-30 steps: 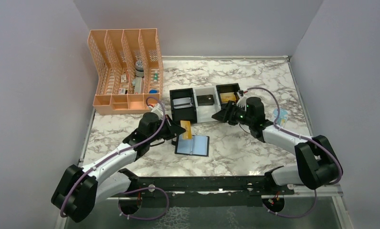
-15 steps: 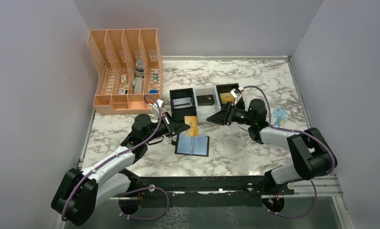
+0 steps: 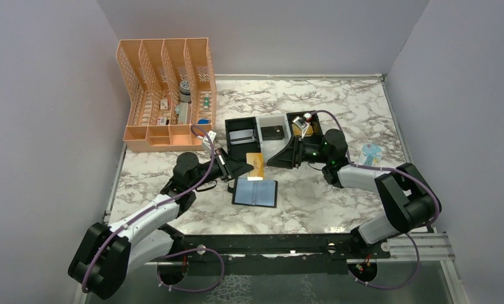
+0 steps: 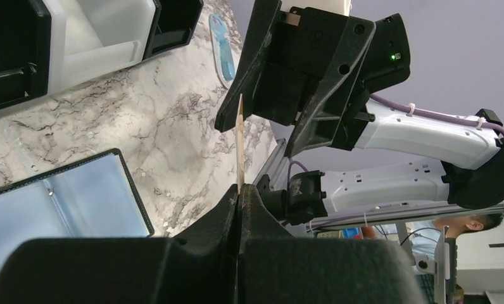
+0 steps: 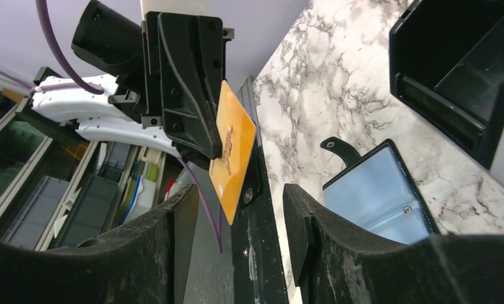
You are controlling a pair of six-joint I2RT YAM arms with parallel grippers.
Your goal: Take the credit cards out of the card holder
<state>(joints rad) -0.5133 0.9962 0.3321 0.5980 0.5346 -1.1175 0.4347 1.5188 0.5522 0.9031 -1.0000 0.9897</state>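
The card holder (image 3: 254, 192) lies open on the marble, blue-grey lining up; it also shows in the left wrist view (image 4: 47, 202) and the right wrist view (image 5: 382, 190). My left gripper (image 3: 244, 168) is shut on an orange credit card (image 3: 256, 166) and holds it above the wallet's far edge. That card is edge-on in the left wrist view (image 4: 240, 139) and face-on in the right wrist view (image 5: 232, 149). My right gripper (image 3: 276, 158) is open and empty, its jaws facing the card from the right, a short gap away. A dark grey card (image 3: 273, 133) lies in the white tray.
Three small trays stand behind the wallet: black (image 3: 243, 136), white (image 3: 281, 120) and black (image 3: 303, 123), the last with an orange item in it. A peach file organizer (image 3: 167, 95) stands at the back left. A light blue packet (image 3: 371, 154) lies at the right.
My left gripper has lifted the orange card and moved it slightly right. My right gripper has swung left and higher, from the trays toward the card.
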